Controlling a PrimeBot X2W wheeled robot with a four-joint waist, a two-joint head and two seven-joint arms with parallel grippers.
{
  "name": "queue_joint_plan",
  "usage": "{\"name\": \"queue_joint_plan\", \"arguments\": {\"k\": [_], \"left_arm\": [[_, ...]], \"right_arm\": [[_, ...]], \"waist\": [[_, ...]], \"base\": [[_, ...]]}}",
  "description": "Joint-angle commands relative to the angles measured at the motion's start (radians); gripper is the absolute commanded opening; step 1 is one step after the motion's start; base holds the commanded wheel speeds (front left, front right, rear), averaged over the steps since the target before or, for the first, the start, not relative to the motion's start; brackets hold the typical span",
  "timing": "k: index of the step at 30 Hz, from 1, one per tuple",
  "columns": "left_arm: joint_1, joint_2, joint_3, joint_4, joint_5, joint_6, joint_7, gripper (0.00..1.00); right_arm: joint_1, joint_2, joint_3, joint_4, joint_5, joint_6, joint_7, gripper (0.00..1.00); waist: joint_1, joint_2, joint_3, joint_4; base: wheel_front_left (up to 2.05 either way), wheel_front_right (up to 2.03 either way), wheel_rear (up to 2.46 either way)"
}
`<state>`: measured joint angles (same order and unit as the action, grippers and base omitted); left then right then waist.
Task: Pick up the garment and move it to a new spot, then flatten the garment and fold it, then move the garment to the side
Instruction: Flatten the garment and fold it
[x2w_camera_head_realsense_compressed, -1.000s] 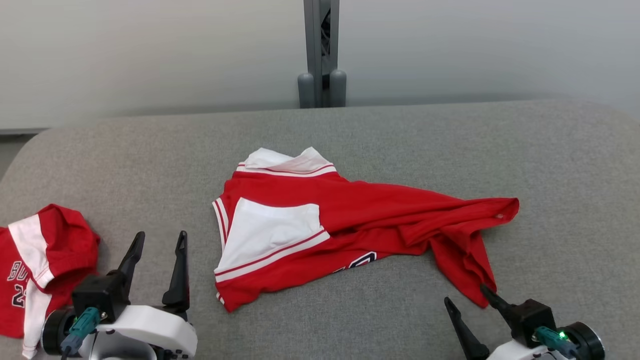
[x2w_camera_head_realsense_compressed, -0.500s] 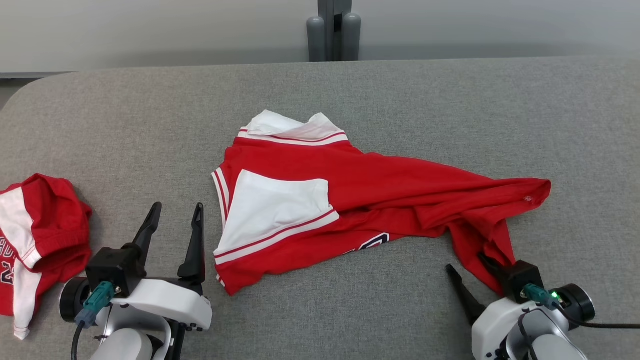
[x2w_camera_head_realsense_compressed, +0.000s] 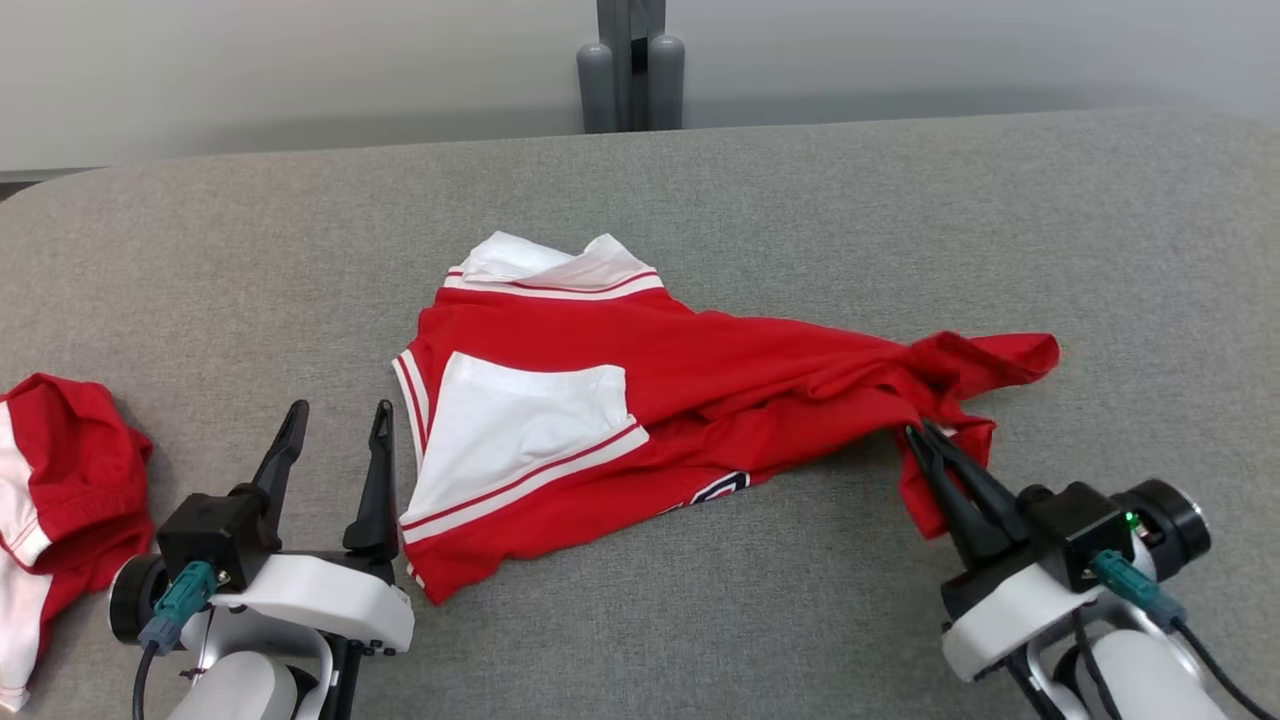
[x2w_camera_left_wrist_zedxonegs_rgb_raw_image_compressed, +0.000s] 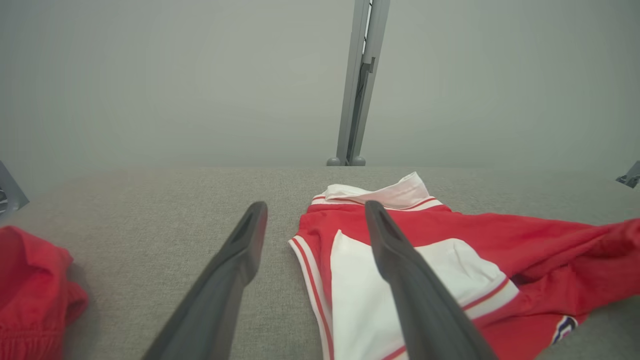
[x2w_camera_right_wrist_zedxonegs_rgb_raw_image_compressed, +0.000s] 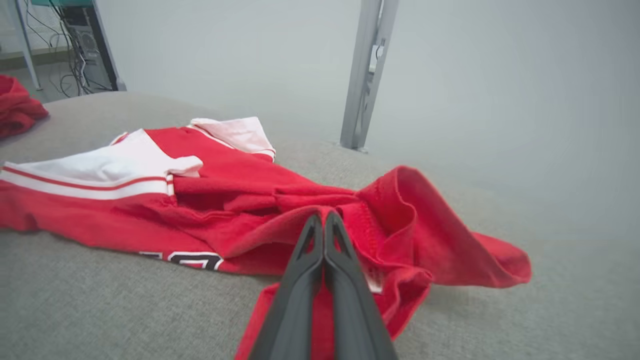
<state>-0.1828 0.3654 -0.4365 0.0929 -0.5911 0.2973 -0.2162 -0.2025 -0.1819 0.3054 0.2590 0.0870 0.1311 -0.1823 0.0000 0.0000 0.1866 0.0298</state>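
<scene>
Garments: two, both red and white. One garment (x2w_camera_head_realsense_compressed: 560, 400) lies between the two sets of fingers (x2w_camera_head_realsense_compressed: 375, 480). The second garment (x2w_camera_head_realsense_compressed: 70, 470) lies outside the left set.
Grippers: two, the left gripper (x2w_camera_head_realsense_compressed: 338, 408) and the right gripper (x2w_camera_head_realsense_compressed: 920, 430), with two dark fingers each, four in all.
Table (x2w_camera_head_realsense_compressed: 800, 200): one, grey.
Post (x2w_camera_head_realsense_compressed: 620, 60): one, beyond the fingertips.

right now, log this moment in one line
phase: grasp | right gripper: shut on garment | left gripper: open, holding nothing | garment: crumpled on table
</scene>
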Motion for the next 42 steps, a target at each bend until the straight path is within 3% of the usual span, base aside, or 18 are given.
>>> {"name": "queue_joint_plan", "arguments": {"k": [1,7,11,17,26,28,33,42], "left_arm": [[0.006,0.005,0.004,0.000,-0.003,-0.001,-0.007,1.00],[-0.004,0.006,0.003,0.000,-0.005,-0.003,-0.008,1.00],[-0.006,0.003,-0.004,0.002,-0.008,-0.007,-0.006,1.00],[0.005,0.004,-0.010,0.003,-0.010,-0.006,-0.003,1.00],[0.006,0.013,-0.022,-0.003,-0.014,-0.012,0.011,1.00],[0.007,0.016,-0.023,-0.003,-0.014,-0.011,0.014,1.00],[0.023,0.025,-0.019,-0.007,-0.012,0.001,0.014,1.00],[0.055,0.054,-0.001,-0.041,0.004,0.039,0.003,1.00]], "right_arm": [[0.008,-0.022,-0.010,-0.089,-0.010,-0.001,0.014,0.00],[-0.013,-0.049,-0.064,-0.272,-0.035,-0.001,0.033,0.00],[0.004,-0.071,-0.100,-0.312,-0.061,-0.001,0.039,0.00],[0.119,-0.088,-0.065,-0.223,-0.029,-0.001,0.084,0.00],[0.216,-0.046,-0.031,0.010,0.036,-0.001,0.054,0.00],[0.214,-0.034,-0.035,0.039,0.043,-0.001,0.042,1.00],[0.209,0.001,-0.071,0.011,0.072,-0.001,-0.012,1.00],[0.183,0.028,-0.175,-0.207,0.069,-0.001,-0.033,1.00]], "waist": [[0.0000,0.0000,-0.008,-0.010],[0.0000,0.0000,-0.017,-0.018],[0.0000,0.0000,-0.022,-0.015],[0.0000,0.0000,-0.031,-0.007],[0.0000,0.0000,-0.039,-0.017],[0.0000,0.0000,-0.044,-0.019],[0.0000,0.0000,-0.071,-0.027],[0.0000,0.0000,-0.115,-0.044]], "base": [[0.00,0.00,0.00],[0.00,0.00,0.00],[0.00,0.00,0.00],[0.00,0.00,0.00],[0.00,0.00,0.00],[0.00,0.00,0.00],[0.00,0.00,0.00],[0.00,0.00,0.00]]}}
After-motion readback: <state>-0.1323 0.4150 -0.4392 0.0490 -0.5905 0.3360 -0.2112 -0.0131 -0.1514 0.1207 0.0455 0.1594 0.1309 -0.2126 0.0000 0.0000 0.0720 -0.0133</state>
